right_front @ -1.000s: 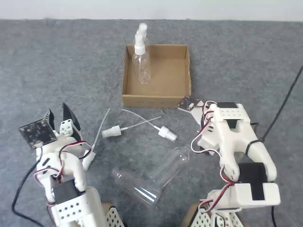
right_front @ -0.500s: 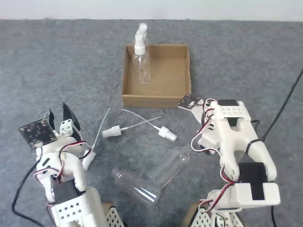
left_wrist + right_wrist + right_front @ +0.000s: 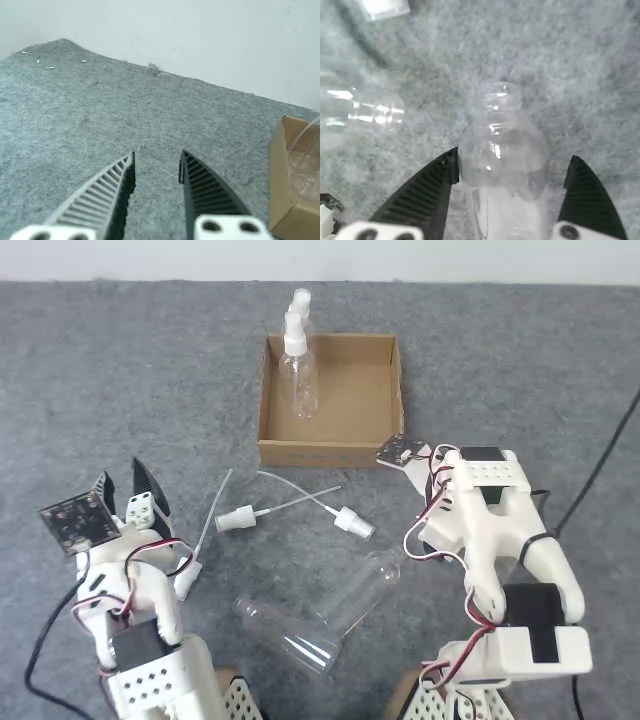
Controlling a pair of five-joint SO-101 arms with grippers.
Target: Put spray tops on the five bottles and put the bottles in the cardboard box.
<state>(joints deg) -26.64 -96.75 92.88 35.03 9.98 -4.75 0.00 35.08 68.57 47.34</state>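
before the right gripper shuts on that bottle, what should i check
1. Right gripper open: ok.
2. Uncapped bottle lies between its jaws: ok.
3. Loose spray top lying nearby for its bare neck: ok.
4. Other bottles clear of it: ok.
5. Left gripper open and empty: ok.
6. Cardboard box has room: ok.

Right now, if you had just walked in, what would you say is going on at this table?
The right hand is open on either side of an uncapped bottle lying on the grey mat. The left hand is open over bare mat, holding nothing. Two capped bottles stand in the cardboard box; loose spray tops and two other uncapped bottles lie in front of it.
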